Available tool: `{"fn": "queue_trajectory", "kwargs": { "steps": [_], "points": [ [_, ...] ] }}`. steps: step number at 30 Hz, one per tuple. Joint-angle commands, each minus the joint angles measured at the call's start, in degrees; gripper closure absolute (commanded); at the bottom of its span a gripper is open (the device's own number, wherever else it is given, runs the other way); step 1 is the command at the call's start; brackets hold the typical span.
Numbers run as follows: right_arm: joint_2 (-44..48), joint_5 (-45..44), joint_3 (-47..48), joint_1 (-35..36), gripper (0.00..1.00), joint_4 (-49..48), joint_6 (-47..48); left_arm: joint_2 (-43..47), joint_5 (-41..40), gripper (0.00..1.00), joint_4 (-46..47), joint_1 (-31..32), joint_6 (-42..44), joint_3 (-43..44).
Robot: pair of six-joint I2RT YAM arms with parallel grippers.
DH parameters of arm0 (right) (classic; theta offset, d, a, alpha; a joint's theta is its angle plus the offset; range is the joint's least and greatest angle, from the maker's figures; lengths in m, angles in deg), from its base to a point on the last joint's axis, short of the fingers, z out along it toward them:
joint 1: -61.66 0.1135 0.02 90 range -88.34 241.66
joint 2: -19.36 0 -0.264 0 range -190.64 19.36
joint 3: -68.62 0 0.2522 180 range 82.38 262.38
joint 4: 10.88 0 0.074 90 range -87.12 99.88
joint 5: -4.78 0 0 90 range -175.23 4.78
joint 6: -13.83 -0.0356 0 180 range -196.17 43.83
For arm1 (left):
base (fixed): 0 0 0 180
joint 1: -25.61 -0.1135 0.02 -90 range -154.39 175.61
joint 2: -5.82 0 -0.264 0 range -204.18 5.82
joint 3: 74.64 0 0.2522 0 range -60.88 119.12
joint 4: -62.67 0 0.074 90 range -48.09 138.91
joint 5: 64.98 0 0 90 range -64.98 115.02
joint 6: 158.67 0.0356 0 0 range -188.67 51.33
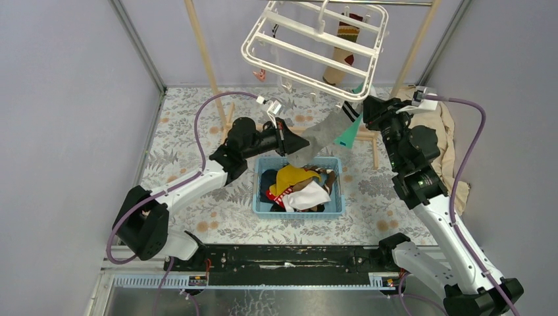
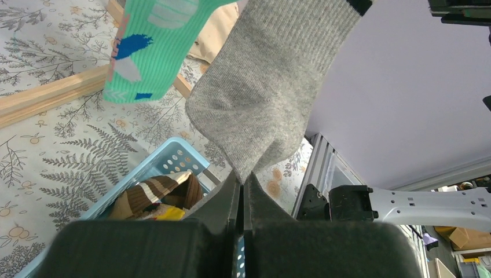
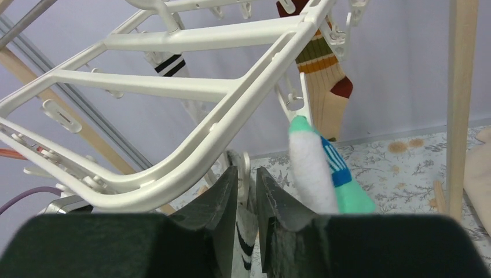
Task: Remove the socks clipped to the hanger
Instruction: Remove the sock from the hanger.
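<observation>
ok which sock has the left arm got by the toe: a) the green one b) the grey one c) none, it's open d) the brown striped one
b: the left gripper has its jaws shut on the toe of the grey sock, while the green sock hangs free beside it.

Left arm (image 1: 196,182), right arm (image 1: 439,214) outstretched; left jaws clamped, right jaws narrowly apart.

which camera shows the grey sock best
Left wrist: the grey sock is large and close, its tip pinched in the left claw. The top view shows it small, stretched from hanger to claw. The right wrist catches only its striped cuff inside the right claw.
</observation>
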Motion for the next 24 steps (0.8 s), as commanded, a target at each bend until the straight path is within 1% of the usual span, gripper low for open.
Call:
{"fn": "queue_trajectory", "kwargs": {
  "steps": [1,4,5,6,7,8,9,15,21,24],
  "points": [
    [0.9,-2.5,2.6,0.5,0.75,0.1,0.3,-0.7,-0.1,1.00,4.3,0.2,0.4,0.3],
    [0.9,-2.4,2.8,0.5,0.73,0.6,0.4,-0.4,-0.2,1.00,4.3,0.2,0.4,0.1],
    [0.8,-2.2,3.0,0.5,0.71,0.7,0.3,-0.4,-0.2,1.00,4.3,0.2,0.4,0.0],
    [0.6,-2.0,3.3,0.5,0.68,0.9,0.4,-0.3,-0.3,1.00,4.3,0.2,0.4,0.0],
    [0.2,-1.7,3.8,0.5,0.61,1.3,0.4,-0.3,-0.4,1.00,4.3,0.2,0.5,0.0],
    [-0.2,-1.3,4.4,0.5,0.57,2.0,0.4,-0.2,-0.4,1.00,4.3,0.2,0.5,0.1],
    [-0.4,-1.1,4.7,0.5,0.56,2.1,0.3,-0.3,-0.4,1.00,4.3,0.2,0.5,0.2],
    [-0.5,-1.2,5.1,0.5,0.52,1.3,0.1,-0.5,-0.2,1.00,4.3,0.2,0.4,0.6],
    [1.0,-2.2,4.7,0.5,0.52,1.0,0.2,-0.9,-0.2,1.00,4.3,0.2,0.6,0.6],
    [2.2,-3.9,4.5,0.5,0.54,2.0,-0.1,-1.0,-0.2,1.00,4.3,0.2,0.7,0.6]
  ]
}}
